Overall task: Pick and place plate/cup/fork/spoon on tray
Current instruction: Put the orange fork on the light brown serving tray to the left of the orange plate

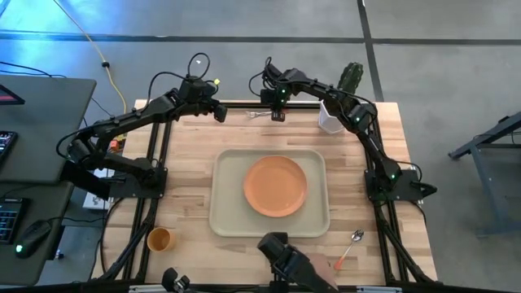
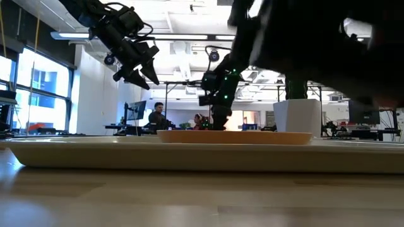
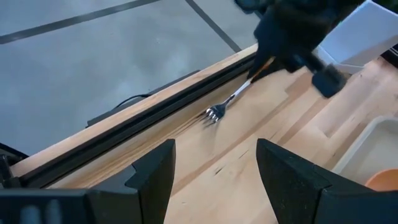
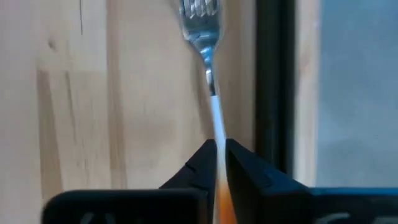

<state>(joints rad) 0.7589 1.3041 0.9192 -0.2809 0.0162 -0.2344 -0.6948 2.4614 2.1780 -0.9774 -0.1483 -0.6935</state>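
Right gripper (image 4: 217,163): closed on fork (image 4: 202,37) handle at far desk edge; thin grip, fork may twist free. Left gripper (image 3: 214,171): open, empty.

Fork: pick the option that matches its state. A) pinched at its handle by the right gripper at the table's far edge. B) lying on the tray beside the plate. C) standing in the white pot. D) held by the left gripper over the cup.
A: the right gripper is shut on the handle of the fork, beside the table's far edge.
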